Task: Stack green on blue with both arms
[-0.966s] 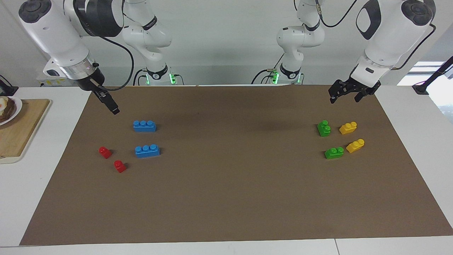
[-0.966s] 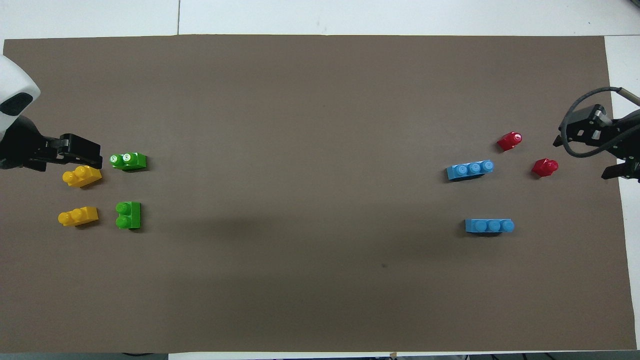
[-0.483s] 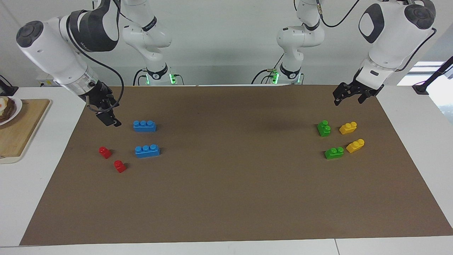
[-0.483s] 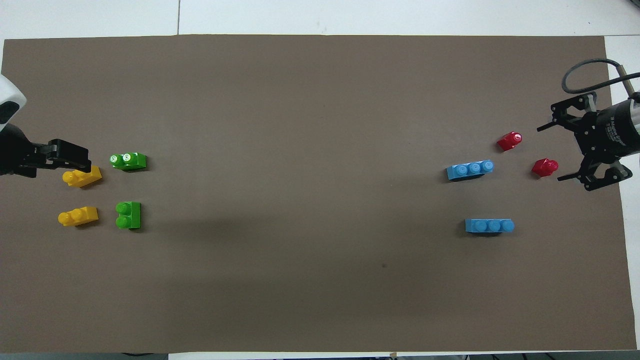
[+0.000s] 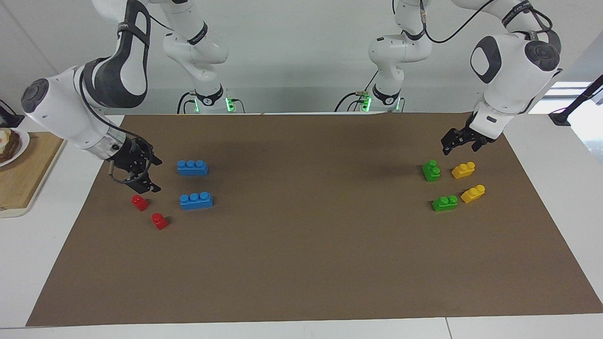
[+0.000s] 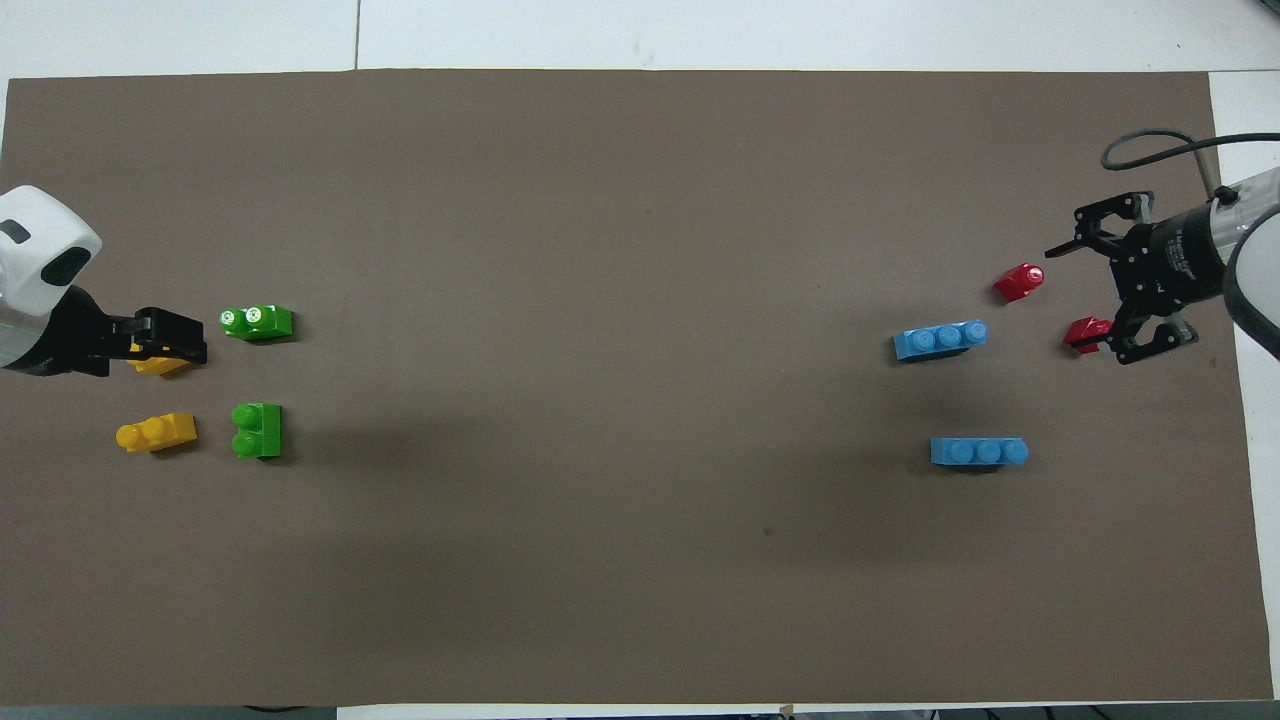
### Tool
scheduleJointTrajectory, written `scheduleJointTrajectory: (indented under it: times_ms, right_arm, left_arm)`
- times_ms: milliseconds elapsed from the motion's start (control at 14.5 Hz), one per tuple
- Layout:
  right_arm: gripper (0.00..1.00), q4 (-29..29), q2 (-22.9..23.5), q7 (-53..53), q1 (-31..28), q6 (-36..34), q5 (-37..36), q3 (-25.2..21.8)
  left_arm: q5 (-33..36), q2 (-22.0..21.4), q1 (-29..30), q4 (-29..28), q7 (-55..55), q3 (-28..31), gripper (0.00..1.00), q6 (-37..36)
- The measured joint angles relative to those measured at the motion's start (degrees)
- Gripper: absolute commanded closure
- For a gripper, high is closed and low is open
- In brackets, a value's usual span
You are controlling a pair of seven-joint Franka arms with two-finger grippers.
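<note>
Nothing is stacked yet: all 8 bricks lie loose on the brown mat [image 5: 301, 263], and both grippers are empty.

Take the green brick nearer the robots [image 5: 431, 170] [image 6: 257, 430] as the landmark. It lies at the left arm's end of the mat with its 2 studs lined up toward and away from the robots. The other green brick [image 5: 444, 203] [image 6: 257, 321] sits just farther from the robots than it, its studs running along the table's length. 2 yellow bricks [image 5: 463, 170] [image 5: 473, 193] lie beside the pair, closer to the mat's end edge.

The left gripper [image 5: 459, 142] [image 6: 165, 338] hangs in the air over the mat near the landmark, jaws spread and holding nothing. In the facing view it is clear of every brick; seen from overhead it covers part of a yellow brick [image 6: 150, 365]. The green bricks lie toward the mat's middle from these jaws, so this arm is plainly the closer one for green.

Well apart from the landmark, at the right arm's end, lie the 2 blue bricks [image 5: 192, 167] [image 6: 979, 452] and [image 5: 196, 200] [image 6: 939, 340], both with their long axis along the table's length. The right gripper [image 5: 146, 176] [image 6: 1095, 295] hovers with jaws spread near the 2 red bricks [image 5: 140, 202] [image 5: 159, 221]. The blue bricks lie toward the mat's middle from it, so a short sideways reach should bring its fingers across a blue brick's narrow width.
</note>
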Motion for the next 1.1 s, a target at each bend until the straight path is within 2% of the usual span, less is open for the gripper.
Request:
scheduleJointTrajectory:
  times_ms: [207, 483, 1103]
  right_arm:
    - [0.0, -2.8, 1.2, -3.5, 0.1, 4.5, 0.0, 0.2]
    - [0.0, -3.9, 2.1, -6.0, 0.2, 5.2, 3.0, 0.3]
    - [0.0, -7.6, 5.2, -9.5, 0.1, 10.6, 5.5, 0.2]
  left_arm:
    - [0.0, -1.7, 1.0, -3.4, 0.5, 0.0, 0.0, 0.3]
    - [0.0, -3.5, 1.0, -8.2, 0.5, 0.0, 0.0, 3.6]
    - [0.0, -3.3, 0.9, -14.0, 0.5, -0.2, 0.0, 10.0]
